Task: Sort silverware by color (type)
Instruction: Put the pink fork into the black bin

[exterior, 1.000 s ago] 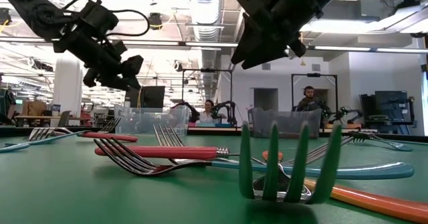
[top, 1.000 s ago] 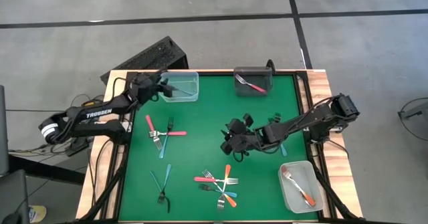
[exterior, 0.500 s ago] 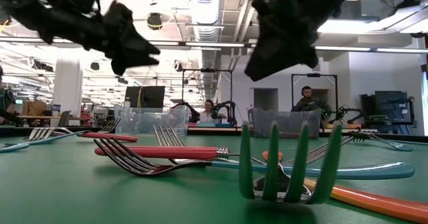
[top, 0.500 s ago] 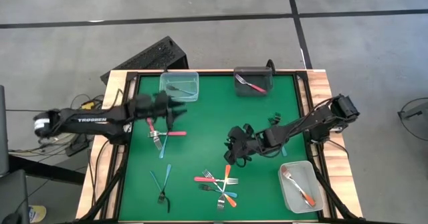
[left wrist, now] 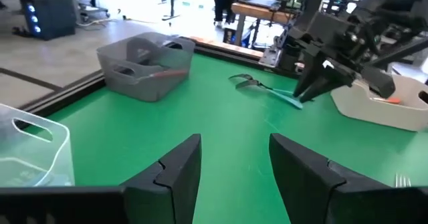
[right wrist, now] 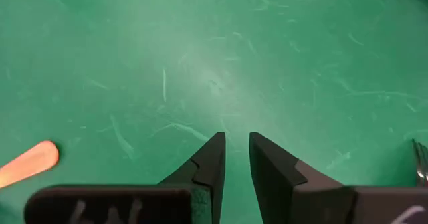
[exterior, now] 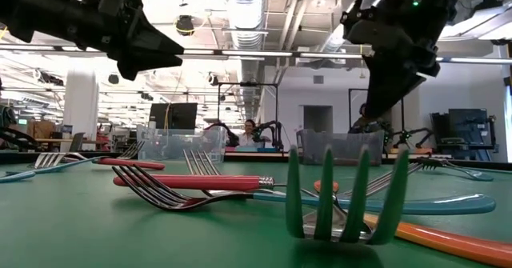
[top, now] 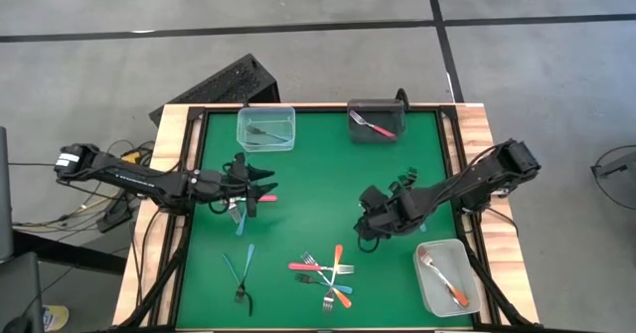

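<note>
Forks with coloured handles lie flat on the green mat (top: pixel 318 174). Two red forks (top: pixel 260 199) and a teal fork (top: pixel 240 220) cross at the left. Two teal forks (top: pixel 239 270) lie near the front. A mixed red, orange and teal heap (top: pixel 326 273) lies front centre. Another teal fork (left wrist: pixel 267 89) lies by the right arm. My left gripper (top: pixel 266 182) (left wrist: pixel 234 140) hovers open above the red and teal group, pointing level toward the table's right. My right gripper (top: pixel 366 232) (right wrist: pixel 237 136) points down over bare mat, its fingers a narrow gap apart with nothing between them.
A clear tub (top: pixel 266 127) at the far left holds a teal fork. A dark tub (top: pixel 375 121) at the far middle holds a red fork. A whitish-grey tub (top: pixel 445 275) at the near right holds an orange fork. An orange handle end (right wrist: pixel 27 162) lies near my right gripper.
My left gripper has swung from the far-left clear tub toward the table's near side, and now hovers over the red and teal group. My right gripper has shifted a little toward the near right and tipped down to point at the mat.
</note>
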Controlling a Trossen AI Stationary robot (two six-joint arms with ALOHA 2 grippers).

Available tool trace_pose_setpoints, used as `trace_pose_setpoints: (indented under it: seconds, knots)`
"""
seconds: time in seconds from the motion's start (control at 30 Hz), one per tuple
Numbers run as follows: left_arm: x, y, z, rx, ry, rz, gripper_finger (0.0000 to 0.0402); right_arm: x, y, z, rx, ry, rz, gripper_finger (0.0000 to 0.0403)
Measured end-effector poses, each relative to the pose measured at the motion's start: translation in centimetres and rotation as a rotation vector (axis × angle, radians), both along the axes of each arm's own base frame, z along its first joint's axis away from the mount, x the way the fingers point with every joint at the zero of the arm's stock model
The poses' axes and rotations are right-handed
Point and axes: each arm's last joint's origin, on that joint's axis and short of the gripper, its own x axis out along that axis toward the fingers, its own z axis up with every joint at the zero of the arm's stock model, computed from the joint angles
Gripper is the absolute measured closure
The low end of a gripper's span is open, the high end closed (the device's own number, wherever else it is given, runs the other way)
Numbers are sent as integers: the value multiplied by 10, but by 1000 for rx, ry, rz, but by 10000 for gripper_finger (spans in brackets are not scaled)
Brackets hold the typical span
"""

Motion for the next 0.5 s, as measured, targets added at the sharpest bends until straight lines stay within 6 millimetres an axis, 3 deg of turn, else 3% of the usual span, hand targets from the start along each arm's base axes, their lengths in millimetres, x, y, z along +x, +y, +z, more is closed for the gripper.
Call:
trace_pose_setpoints:
  seconds: [0.27, 0.5]
  knots:
    - [0, -2, -20, -134, 152, -38, 239, 12, 5, 1, 62, -79, 63, 310]
    - [-13, -2, -40, -264, 335, 99, 239, 7, 3, 2, 42, -32, 93, 310]
